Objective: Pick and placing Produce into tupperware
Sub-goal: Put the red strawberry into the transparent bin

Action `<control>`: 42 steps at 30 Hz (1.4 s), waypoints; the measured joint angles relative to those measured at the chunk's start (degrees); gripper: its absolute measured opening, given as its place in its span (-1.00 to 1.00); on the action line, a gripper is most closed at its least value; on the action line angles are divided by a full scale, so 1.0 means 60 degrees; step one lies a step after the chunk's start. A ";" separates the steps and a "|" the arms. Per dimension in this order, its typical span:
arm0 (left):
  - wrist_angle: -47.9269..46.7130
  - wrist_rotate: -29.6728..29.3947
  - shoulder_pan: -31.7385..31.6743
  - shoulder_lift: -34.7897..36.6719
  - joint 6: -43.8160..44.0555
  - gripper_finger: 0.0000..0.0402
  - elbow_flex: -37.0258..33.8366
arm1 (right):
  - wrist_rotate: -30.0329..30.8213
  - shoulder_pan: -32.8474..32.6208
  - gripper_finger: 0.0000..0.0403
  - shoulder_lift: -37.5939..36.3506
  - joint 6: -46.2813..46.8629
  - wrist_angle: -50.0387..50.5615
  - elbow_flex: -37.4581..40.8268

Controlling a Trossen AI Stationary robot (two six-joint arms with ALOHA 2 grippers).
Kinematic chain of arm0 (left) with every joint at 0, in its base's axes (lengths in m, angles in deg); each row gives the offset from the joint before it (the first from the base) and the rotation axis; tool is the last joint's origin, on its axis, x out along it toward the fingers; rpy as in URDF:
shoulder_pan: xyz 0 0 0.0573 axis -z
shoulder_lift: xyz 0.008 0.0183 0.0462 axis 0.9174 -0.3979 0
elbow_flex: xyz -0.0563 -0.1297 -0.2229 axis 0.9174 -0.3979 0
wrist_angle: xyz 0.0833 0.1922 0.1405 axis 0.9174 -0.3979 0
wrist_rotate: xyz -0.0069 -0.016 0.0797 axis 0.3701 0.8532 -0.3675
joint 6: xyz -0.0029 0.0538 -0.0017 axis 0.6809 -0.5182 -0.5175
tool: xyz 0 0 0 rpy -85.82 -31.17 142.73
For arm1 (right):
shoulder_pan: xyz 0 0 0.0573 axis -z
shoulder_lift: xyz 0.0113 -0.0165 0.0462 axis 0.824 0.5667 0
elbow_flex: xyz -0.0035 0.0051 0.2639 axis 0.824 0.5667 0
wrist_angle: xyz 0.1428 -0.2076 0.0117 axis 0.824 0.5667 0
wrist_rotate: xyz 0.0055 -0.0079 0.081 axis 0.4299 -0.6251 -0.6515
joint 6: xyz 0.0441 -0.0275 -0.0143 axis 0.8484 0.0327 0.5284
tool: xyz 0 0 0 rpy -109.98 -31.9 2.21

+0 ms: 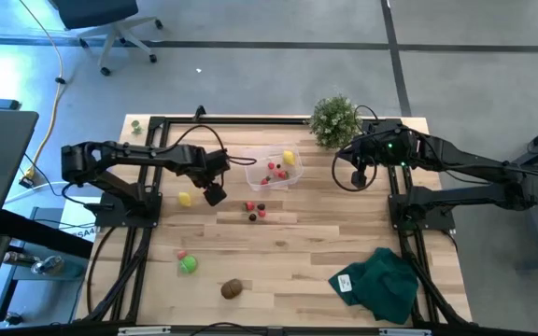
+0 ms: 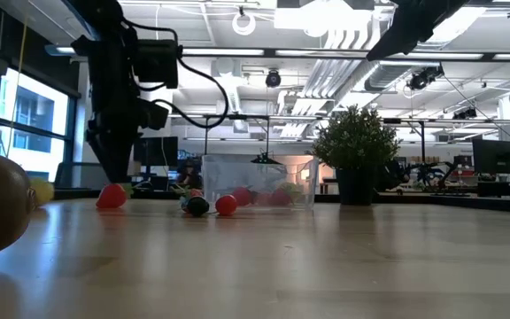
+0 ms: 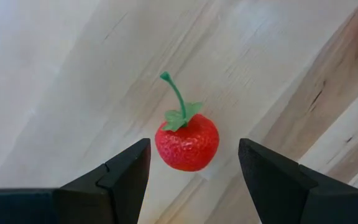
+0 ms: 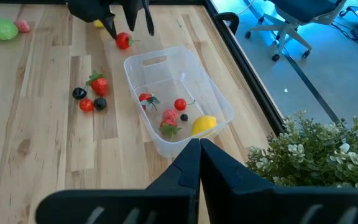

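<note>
Fingers of the left end effector stand apart around a red cherry on the tabletop, at nine o'clock from the tupperware, while the right end effector hovers closed.

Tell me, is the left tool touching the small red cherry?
Apart. The left wrist view shows bare wood between the small red cherry and each finger of the left tool.

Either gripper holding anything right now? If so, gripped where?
Nothing held. Left gripper is open, straddling a red cherry on the table; right gripper is shut and empty.
</note>
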 joint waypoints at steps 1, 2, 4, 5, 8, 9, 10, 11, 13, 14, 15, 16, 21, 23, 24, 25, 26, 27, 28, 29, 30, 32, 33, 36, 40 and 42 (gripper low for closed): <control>-0.0001 -0.0026 0.0004 -0.0023 -0.0050 0.16 0.0000 | 0.0000 0.0000 -1.00 0.0000 0.0001 0.0000 0.0000; -0.0008 -0.0033 0.0000 -0.0028 -0.0077 0.16 -0.0004 | -0.0002 -0.0004 -1.00 0.0000 -0.0001 0.0000 0.0000; 0.0000 -0.0065 0.0000 -0.0025 -0.0098 0.16 0.0000 | 0.0000 0.0000 -1.00 0.0000 0.0001 0.0000 -0.0003; -0.0009 -0.0072 0.0000 -0.0025 -0.0098 0.16 0.0000 | -0.0004 -0.0004 -1.00 0.0000 -0.0002 0.0000 -0.0004; -0.0013 -0.0084 0.0000 -0.0025 -0.0101 0.16 0.0000 | 0.0000 -0.0004 -1.00 0.0000 -0.0001 0.0000 -0.0001; -0.0013 -0.0084 0.0000 -0.0025 -0.0107 0.16 0.0000 | -0.0002 0.0000 -1.00 0.0000 0.0001 0.0000 0.0000; -0.0009 -0.0084 0.0000 -0.0025 -0.0140 0.16 0.0000 | 0.0000 -0.0002 -1.00 0.0000 0.0000 0.0000 0.0000; -0.0012 -0.0084 0.0000 -0.0025 -0.0147 0.16 0.0000 | -0.0001 -0.0002 -1.00 0.0000 -0.0001 0.0000 0.0000; -0.0011 -0.0084 0.0000 -0.0025 -0.0156 0.16 -0.0004 | -0.0001 -0.0003 -1.00 0.0000 -0.0001 0.0000 0.0000; -0.0011 -0.0084 0.0000 -0.0025 -0.0156 0.16 -0.0004 | 0.0000 0.0000 -1.00 0.0000 0.0001 0.0000 0.0000; -0.0015 -0.0084 0.0000 -0.0025 -0.0159 0.16 -0.0004 | 0.0000 0.0000 -1.00 0.0000 0.0001 0.0000 -0.0003; -0.0012 -0.0081 0.0000 -0.0025 -0.0163 0.16 -0.0004 | -0.0004 -0.0003 -1.00 0.0000 0.0001 0.0000 -0.0003; 0.0159 0.0060 0.0004 -0.0094 -0.0134 0.16 -0.0221 | -0.0002 -0.0004 -1.00 0.0000 0.0000 0.0000 0.0000; 0.0341 0.0091 0.0004 -0.0094 -0.0086 0.16 -0.0419 | 0.0000 0.0000 -1.00 0.0000 -0.0002 0.0000 0.0000; 0.0386 0.0092 0.0001 -0.0098 -0.0062 0.16 -0.0486 | -0.0004 -0.0003 -1.00 0.0000 0.0001 -0.0003 -0.0003; 0.0390 0.0093 0.0004 -0.0098 -0.0057 0.16 -0.0535 | 0.0000 -0.0001 -1.00 0.0000 0.0000 0.0000 0.0000; 0.0393 0.0094 0.0002 -0.0098 -0.0059 0.16 -0.0567 | 0.0000 0.0000 -1.00 0.0000 0.0001 0.0000 0.0000; 0.0397 0.0095 0.0002 -0.0098 -0.0063 0.16 -0.0572 | 0.0000 -0.0002 -1.00 0.0000 -0.0002 0.0000 -0.0002; 0.0453 0.0095 0.0002 -0.0098 -0.0101 0.16 -0.0572 | -0.0001 -0.0001 -1.00 0.0000 0.0000 0.0000 -0.0002; 0.0531 0.0096 0.0000 -0.0098 -0.0130 0.16 -0.0572 | 0.0000 -0.0003 -1.00 0.0000 0.0001 0.0000 -0.0003; 0.0599 0.0095 0.0004 -0.0098 -0.0138 0.16 -0.0572 | 0.0000 -0.0002 -1.00 0.0000 -0.0002 0.0000 -0.0001; 0.0741 0.0095 0.0003 -0.0098 -0.0138 0.16 -0.0572 | -0.0001 -0.0001 -1.00 0.0000 0.0000 0.0000 0.0000; 0.0818 0.0095 0.0002 -0.0098 -0.0150 0.16 -0.0570 | 0.0000 0.0000 -1.00 0.0000 0.0000 0.0000 0.0000; 0.0824 0.0095 0.0003 -0.0098 -0.0170 0.16 -0.0571 | -0.0002 -0.0002 -1.00 0.0000 0.0001 0.0000 0.0000; 0.0937 0.0147 0.0003 -0.0098 -0.0167 0.16 -0.0810 | 0.0000 -0.0003 -1.00 0.0000 -0.0002 0.0000 -0.0002; 0.1080 0.0171 0.0003 -0.0098 -0.0128 0.16 -0.0963 | 0.0000 -0.0003 -1.00 0.0000 0.0001 0.0000 0.0000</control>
